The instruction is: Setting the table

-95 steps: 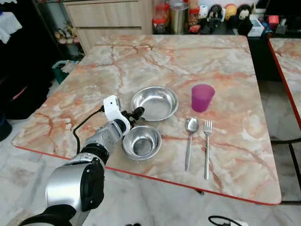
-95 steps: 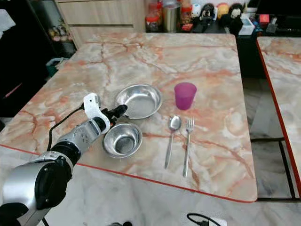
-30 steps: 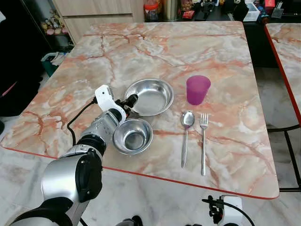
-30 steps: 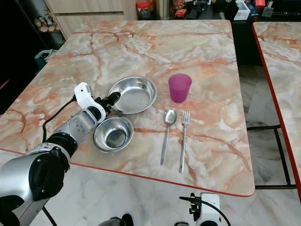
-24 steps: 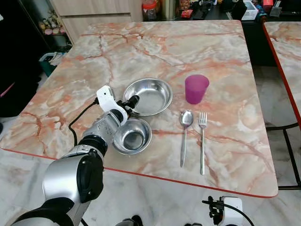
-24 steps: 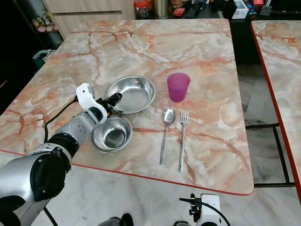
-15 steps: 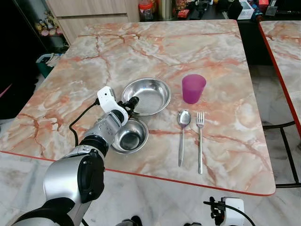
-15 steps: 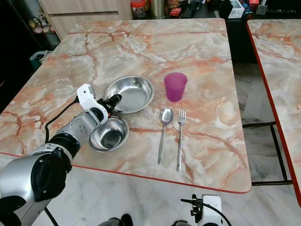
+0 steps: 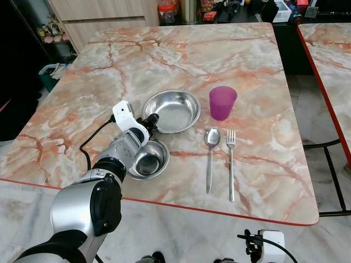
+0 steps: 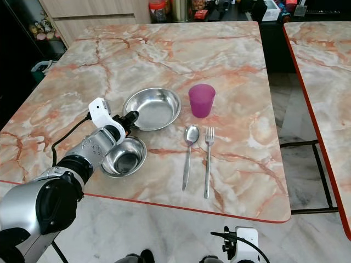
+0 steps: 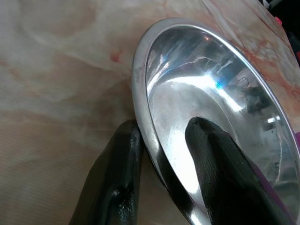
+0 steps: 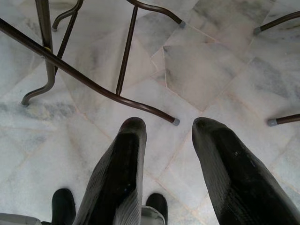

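— On the marble desk (image 9: 258, 82), what does the head view show?
— A shiny steel plate (image 9: 171, 111), small round bowl (image 9: 148, 159), purple cup (image 9: 222, 102), spoon (image 9: 210, 156), fork (image 9: 231, 163).
— And the wrists?
— Left gripper (image 11: 159, 154) openly straddles the plate's rim; right gripper (image 12: 168, 154) hangs open over tiled floor (image 12: 197, 70).

No text, label, brand, number or sign can be read anywhere in these pictures. The jars and boxes at the far edge of the surface (image 9: 164, 49) are too small and blurred for any lettering on them to be made out.
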